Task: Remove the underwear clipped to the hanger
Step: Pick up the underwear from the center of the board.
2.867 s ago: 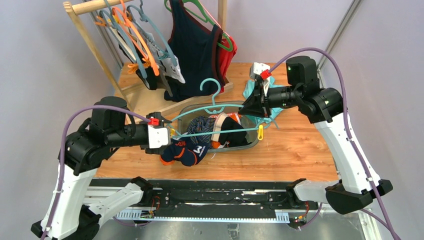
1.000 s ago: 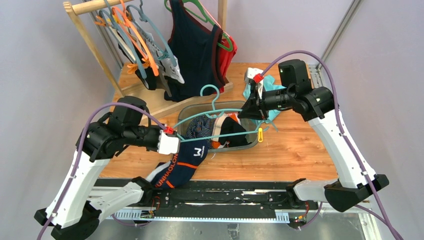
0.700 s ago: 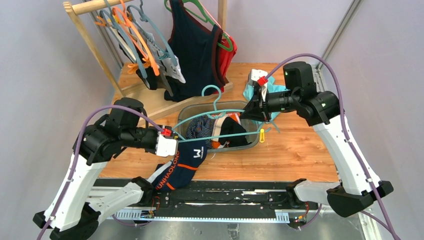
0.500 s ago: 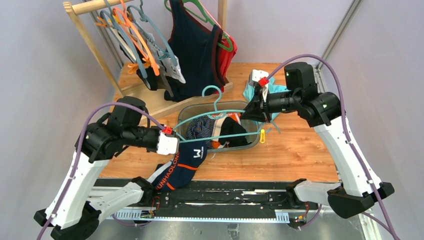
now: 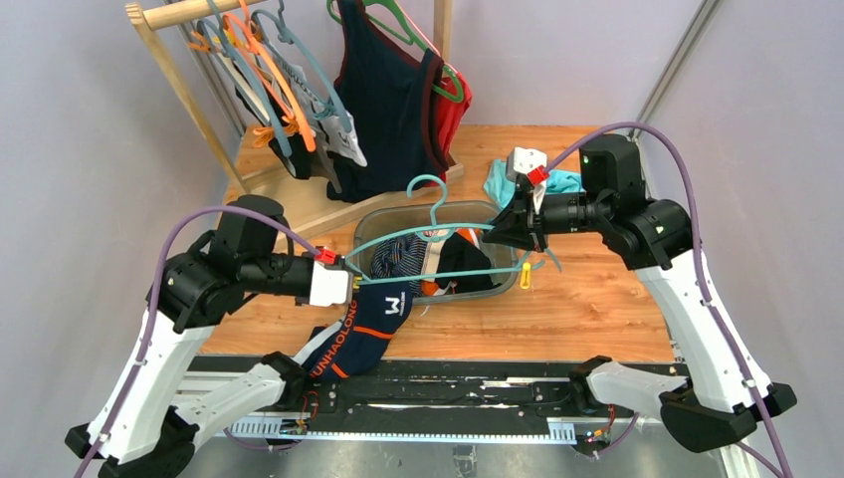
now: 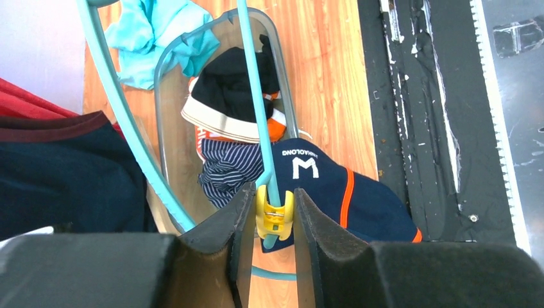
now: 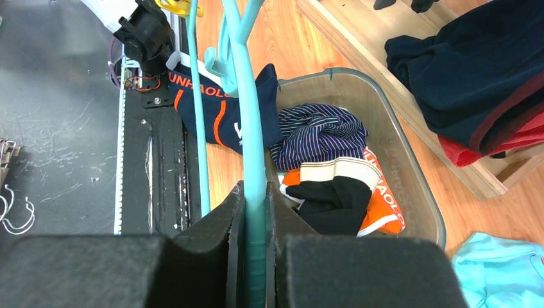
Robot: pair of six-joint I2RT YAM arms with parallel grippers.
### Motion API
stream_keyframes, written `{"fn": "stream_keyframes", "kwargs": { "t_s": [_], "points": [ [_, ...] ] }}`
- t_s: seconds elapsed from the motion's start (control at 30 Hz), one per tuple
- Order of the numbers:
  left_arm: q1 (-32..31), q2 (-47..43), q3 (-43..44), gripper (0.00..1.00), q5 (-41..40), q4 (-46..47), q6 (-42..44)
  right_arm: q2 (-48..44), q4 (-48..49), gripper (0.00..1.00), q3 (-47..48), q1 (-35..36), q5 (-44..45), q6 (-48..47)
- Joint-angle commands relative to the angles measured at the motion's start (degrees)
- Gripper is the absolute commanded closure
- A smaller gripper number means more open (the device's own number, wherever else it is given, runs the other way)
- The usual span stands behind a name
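A teal hanger (image 5: 438, 229) is held level over a clear bin (image 5: 468, 295). My left gripper (image 5: 350, 281) is shut on the yellow clip (image 6: 274, 215) at the hanger's left end. Navy underwear with orange trim (image 5: 353, 334) lies on the table's front edge below that clip, apart from it; it also shows in the left wrist view (image 6: 333, 192). My right gripper (image 5: 490, 231) is shut on the hanger's right arm (image 7: 255, 160). In the bin lie a striped pair (image 7: 317, 135), a black pair with a beige waistband (image 7: 333, 192) and an orange one (image 7: 385, 212).
A second yellow clip (image 5: 525, 271) hangs empty at the hanger's right end. A wooden rack (image 5: 189, 95) at the back left holds several hangers and the navy tank top (image 5: 388, 100). A teal cloth (image 5: 557, 181) lies behind the right gripper.
The navy underwear has dropped from the left clip onto the table's front edge. In the last half second the right gripper and hanger shifted slightly right; the left gripper stays on the clip.
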Motion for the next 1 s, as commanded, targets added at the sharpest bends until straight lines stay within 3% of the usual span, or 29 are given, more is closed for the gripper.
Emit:
{"fn": "stream_keyframes", "kwargs": {
  "t_s": [0.0, 0.1, 0.27, 0.47, 0.77, 0.97],
  "points": [
    [-0.44, -1.42, -1.52, 0.64, 0.58, 3.70, -2.82, -1.34, 2.59, 1.00, -0.91, -1.59, -2.61, 0.89],
    [-0.44, -2.58, -2.46, 0.47, -0.38, 5.21, -3.98, -1.87, 3.31, 0.99, -1.83, -1.86, -2.08, 0.90],
    [-0.45, -5.36, -3.50, 0.33, -2.05, 8.74, -6.15, -2.04, 3.68, 1.00, -2.10, -2.10, 0.04, 0.64],
    [-0.44, -7.52, -3.59, 0.26, -5.25, 11.33, -9.09, -1.20, 4.02, 1.00, -0.57, -2.23, 6.53, 0.88],
    [2.06, -11.49, -3.66, 0.20, -15.58, 15.85, -15.36, 3.11, 4.56, 0.99, 7.15, -2.07, 24.29, -0.28],
    [2.19, -12.48, -10.54, 0.15, -24.98, 13.86, -11.49, 3.82, 8.04, 1.00, 7.19, -2.06, 33.43, -0.94]
  ]
}}
